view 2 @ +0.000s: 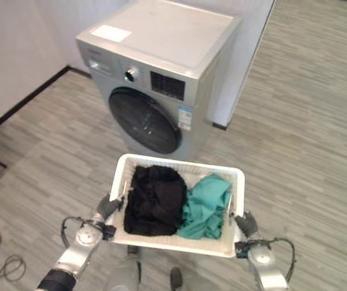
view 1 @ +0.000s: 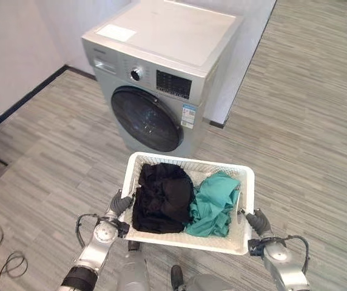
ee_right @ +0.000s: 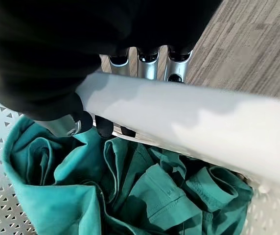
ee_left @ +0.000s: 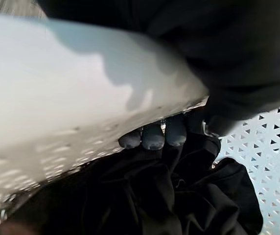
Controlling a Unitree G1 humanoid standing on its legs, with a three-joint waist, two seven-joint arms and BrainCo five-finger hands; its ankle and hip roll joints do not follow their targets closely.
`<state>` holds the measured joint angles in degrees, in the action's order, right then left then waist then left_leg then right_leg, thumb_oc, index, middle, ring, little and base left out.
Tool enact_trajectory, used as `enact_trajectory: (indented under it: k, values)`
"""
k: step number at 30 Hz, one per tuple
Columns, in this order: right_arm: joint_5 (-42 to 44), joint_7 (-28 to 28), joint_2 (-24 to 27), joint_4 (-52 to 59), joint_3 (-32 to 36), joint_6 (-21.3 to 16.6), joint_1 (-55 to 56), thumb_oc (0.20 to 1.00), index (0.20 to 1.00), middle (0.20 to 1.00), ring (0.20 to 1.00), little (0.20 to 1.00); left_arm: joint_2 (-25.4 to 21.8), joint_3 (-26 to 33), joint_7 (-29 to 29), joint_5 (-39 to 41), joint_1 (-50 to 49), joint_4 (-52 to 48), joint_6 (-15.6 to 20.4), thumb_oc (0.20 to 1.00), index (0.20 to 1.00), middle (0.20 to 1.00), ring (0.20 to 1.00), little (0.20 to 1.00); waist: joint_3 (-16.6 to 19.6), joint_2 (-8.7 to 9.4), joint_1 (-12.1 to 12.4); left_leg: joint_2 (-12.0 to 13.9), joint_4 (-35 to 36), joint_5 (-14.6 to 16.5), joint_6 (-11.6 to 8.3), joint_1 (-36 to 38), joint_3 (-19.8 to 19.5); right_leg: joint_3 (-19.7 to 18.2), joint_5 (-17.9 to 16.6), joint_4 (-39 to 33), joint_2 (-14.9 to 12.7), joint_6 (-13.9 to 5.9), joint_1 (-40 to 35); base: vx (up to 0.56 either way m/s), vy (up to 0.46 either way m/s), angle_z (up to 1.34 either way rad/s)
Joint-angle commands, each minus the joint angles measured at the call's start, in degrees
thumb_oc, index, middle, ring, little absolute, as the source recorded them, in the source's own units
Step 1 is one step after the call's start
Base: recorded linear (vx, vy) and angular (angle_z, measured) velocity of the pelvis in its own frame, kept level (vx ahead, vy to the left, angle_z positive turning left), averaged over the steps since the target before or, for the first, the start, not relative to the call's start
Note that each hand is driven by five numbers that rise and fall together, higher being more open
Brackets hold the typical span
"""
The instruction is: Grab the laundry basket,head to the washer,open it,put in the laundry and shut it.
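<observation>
So the basket (view 1: 188, 203) is up off the floor (view 1: 295, 121), held between both arms right in front of the robot, at about 6 o'clock in the head views. It's a white perforated one, rectangular, with the long sides running left to right.

The left robot hand (view 1: 120, 204) is on the basket's left end. In its wrist view the dark fingertips (ee_left: 153, 137) come curled in under the rim, so it's gripping the basket there, with the black clothes bunched up right against them.

The right robot hand (view 1: 255, 221) is doing the same on the right end. Its wrist view shows silver fingers (ee_right: 147, 61) going over the outside of the rim and dark tips hooked under on the inside, just above the teal cloth. So closed on the basket too.

Inside: a pile of black clothes (view 1: 161, 197) fills the left half, and a crumpled teal garment (view 1: 213, 203) sits in the right half, the two touching in the middle.

The washer (view 1: 161, 66) is at 12 o'clock, just beyond the basket's far edge. Silver front loader, dark round door (view 1: 147, 119) closed, a knob (view 1: 136, 74) and display panel above it. It stands on the grey striped floor against a white wall (view 1: 16, 48).
</observation>
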<state>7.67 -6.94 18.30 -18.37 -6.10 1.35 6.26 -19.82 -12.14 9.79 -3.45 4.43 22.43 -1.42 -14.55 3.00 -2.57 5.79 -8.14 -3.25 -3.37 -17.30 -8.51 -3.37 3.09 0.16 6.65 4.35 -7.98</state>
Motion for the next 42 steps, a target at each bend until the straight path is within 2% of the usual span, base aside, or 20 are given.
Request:
enact_trajectory:
  k: [1,6,9,10,11,13,14,16,19,20,22,25,27,30,33,35,36,37,39,42]
  values:
    - [4.03,-3.52,6.49,4.26,8.83,-5.85,1.38,0.2,0.2,0.2,0.2,0.2,-6.17,9.0,8.88,-2.63,1.9,-0.23,1.58,0.2,0.2,0.2,0.2,0.2,1.04,-2.9,0.26,3.65,0.94,-0.45,-3.27,5.31,-3.62,-1.21,4.52,5.13,-7.32,-6.42,7.14,0.22,0.361,-0.43]
    - [-0.79,-4.63,7.48,9.19,13.87,-5.53,1.18,0.2,0.2,0.2,0.2,0.2,-9.36,12.76,10.43,-7.08,0.82,-6.18,2.84,0.2,0.2,0.2,0.2,0.2,1.97,-3.7,-0.3,-1.14,-3.94,5.98,-0.75,5.95,1.45,-4.33,3.56,6.42,-15.15,-10.26,7.27,0.16,0.473,-0.3]
    - [-2.81,-4.7,7.81,11.25,15.39,-5.37,1.08,0.2,0.2,0.2,0.2,0.2,-11.1,15.39,11.33,-7.99,0.9,-8.64,2.99,0.2,0.2,0.2,0.2,0.2,1.97,-3.25,0.1,-2.12,-4.77,7.36,0.61,5.58,4.97,-5.09,1.62,6.39,-17.49,-11.68,9.46,-0.03,0.36,-0.34]
    - [-4.21,-4.55,8.61,12.74,16.53,-5.35,0.52,0.2,0.2,0.2,0.2,0.2,-13.14,18.53,11.59,-8.44,-0.03,-12.13,3.02,0.2,0.2,0.2,0.2,0.2,1.24,-3.32,1.06,-1.59,-5.2,8.94,1.38,5.89,8.86,-0.63,0.32,7.28,-19.25,-11.83,11.89,-0.12,0.34,-0.87]
    - [-4.25,-4.53,8.55,12.85,16.49,-5.26,0.47,0.2,0.2,0.2,0.2,0.2,-13.15,18.72,11.48,-8.45,-0.17,-12.38,2.9,0.2,0.2,0.2,0.2,0.2,1.42,-3.25,1.14,-1.58,-4.96,8.42,1.42,5.57,9.02,-0.85,-0.13,7.18,-19.24,-11.85,12.37,-0.14,0.3,-1.14]
    - [-4.85,-3.55,9.0,14.07,17.16,-5.34,1.11,0.2,0.2,0.2,0.2,0.2,-14.25,21.94,11.41,-8.54,-1.84,-14.91,2.65,0.2,0.2,0.2,0.2,0.2,1.49,-3.33,2.73,-0.55,-3.12,8.72,1.3,6.78,13.18,10.39,0.51,8.33,-20.56,-11.29,12.57,-0.07,0.235,-0.98]
    - [-5.71,-2.33,8.88,15.44,17.76,-5.29,2.32,0.2,0.2,0.2,0.2,0.2,-14.03,24.28,10.31,-9.03,-4.2,-17.08,2.7,0.2,0.2,0.2,0.2,0.2,2.04,-2.67,2.59,-1.16,-0.78,7.84,1.64,7.95,15.34,14.8,1.74,9.77,-18.53,-10.98,12.1,0.02,0.294,-0.73]
    - [-5.44,-1.51,9.06,16.78,18.33,-5.77,3.41,0.2,0.2,0.2,0.2,0.2,-13.65,25.4,10.33,-9.35,-5.53,-17.34,3.14,0.2,0.2,0.2,0.2,0.2,2.13,-1.58,1.78,-3.0,1.87,6.45,2.37,9.7,16.06,11.77,2.43,11.32,-12.71,-10.55,13.91,0.06,0.201,-0.75]
    - [-4.35,-1.47,9.1,17.36,17.36,-6.2,3.04,0.2,0.2,0.2,0.2,0.2,-12.5,26.05,10.79,-8.26,-5.92,-16.66,3.36,0.2,0.2,0.2,0.2,0.2,2.16,-0.49,1.75,-3.95,4.49,6.28,2.36,11.84,17.65,11.54,1.92,6.5,-8.91,-9.08,13.84,0.09,-0.001,-0.35]
    - [-2.8,-2.04,8.85,17.29,16.52,-6.43,2.67,0.2,0.2,0.2,0.2,0.2,-11.75,23.73,11.82,-7.39,-3.37,-14.95,3.33,0.2,0.2,0.2,0.2,0.2,1.09,-0.09,0.8,-3.71,4.25,7.25,2.3,12.64,16.7,8.72,1.51,6.31,-7.58,-8.68,15.63,0.05,-0.114,-0.08]
    - [-1.97,-2.19,8.92,17.67,16.51,-6.58,3.3,0.2,0.2,0.2,0.2,0.2,-11.03,22.2,11.65,-7.45,-1.97,-14.16,3.38,0.2,0.2,0.2,0.2,0.2,0.97,0.9,0.53,-4.2,3.21,7.47,2.64,12.11,15.76,6.33,-0.08,4.99,-7.05,-8.02,15.12,0.08,-0.2,0.37]
    - [-1.84,-1.64,9.62,16.37,14.58,-6.27,2.15,0.2,0.2,0.2,0.2,0.2,-10.0,21.33,9.99,-6.18,-3.16,-14.65,3.35,0.2,0.2,0.2,0.2,0.2,1.67,2.41,1.41,-2.1,-0.81,9.2,2.29,11.97,16.32,8.07,-0.99,2.45,-6.04,-7.27,12.57,0.15,-0.309,0.61]
    - [-1.28,-1.39,9.86,16.01,13.46,-6.37,1.63,0.2,0.2,0.2,0.2,0.2,-9.81,20.97,9.48,-5.7,-3.85,-14.48,3.21,0.2,0.2,0.2,0.2,0.2,0.9,3.29,2.41,-0.44,-8.56,10.82,2.54,9.81,16.23,7.94,-0.84,2.17,-5.2,-6.54,10.87,0.14,-0.271,-0.03]
    - [-1.6,-1.21,11.83,16.02,13.9,-5.84,1.32,0.2,0.2,0.2,0.2,0.2,-8.56,19.35,8.37,-4.94,-3.88,-14.67,3.58,0.2,0.2,0.2,0.2,0.2,-1.02,2.87,3.96,-0.48,-17.87,6.25,2.43,1.69,16.31,9.69,0.79,1.43,-5.55,-5.38,7.6,0.07,-0.086,0.09]
    - [-1.67,-1.62,12.19,15.88,14.29,-5.69,1.25,0.2,0.2,0.2,0.2,0.2,-8.16,18.77,8.42,-4.89,-3.47,-14.15,3.6,0.2,0.2,0.2,0.2,0.2,-1.4,2.77,4.14,-2.42,-20.16,6.38,2.02,-4.06,16.84,9.99,1.88,1.61,-5.41,-5.12,6.88,0.08,-0.033,0.34]
    - [-1.53,-1.98,11.72,15.69,13.85,-5.62,0.59,0.2,0.2,0.2,0.2,0.2,-8.06,18.53,8.31,-4.97,-3.42,-14.05,3.35,0.2,0.2,0.2,0.2,0.2,-1.37,2.51,5.23,-4.42,-16.41,5.18,2.2,-6.02,18.27,9.44,2.76,1.75,-4.47,-4.83,6.1,0.18,0.003,0.19]
    - [-1.68,-2.16,11.47,15.52,13.56,-5.55,0.24,0.2,0.2,0.2,0.2,0.2,-8.08,18.64,8.2,-5.25,-3.66,-14.22,3.19,0.2,0.2,0.2,0.2,0.2,-1.14,1.9,6.02,-4.96,-13.73,3.32,1.89,-6.61,18.22,8.94,3.26,1.66,-3.33,-4.64,5.49,0.29,0.051,-0.1]
    - [-1.95,-2.65,11.13,15.17,13.24,-5.7,-0.2,0.2,0.2,0.2,0.2,0.2,-8.12,18.8,8.04,-5.89,-4.06,-14.58,2.94,0.2,0.2,0.2,0.2,0.2,-0.36,1.08,7.62,-5.37,-3.9,-1.06,1.08,-4.98,18.17,7.69,4.32,1.2,-1.68,-4.44,3.99,0.32,0.058,-0.17]
    - [-2.09,-2.88,10.72,14.47,12.3,-5.8,-1.26,0.2,0.2,0.2,0.2,0.2,-8.22,18.79,8.06,-6.26,-4.28,-14.46,2.69,0.2,0.2,0.2,0.2,0.2,0.01,0.8,8.7,-5.0,1.8,-2.4,1.28,-3.62,17.56,6.96,5.47,1.16,-0.81,-4.32,2.25,0.31,0.056,-0.5]
    - [-1.98,-3.0,9.57,13.67,11.6,-5.84,-1.26,0.2,0.2,0.2,0.2,0.2,-8.69,18.32,7.98,-7.04,-4.38,-13.93,2.39,0.2,0.2,0.2,0.2,0.2,0.3,1.4,8.67,-4.02,1.89,-3.15,1.61,-1.72,18.54,7.24,7.17,2.28,-0.37,-3.93,0.5,0.21,0.018,-0.59]
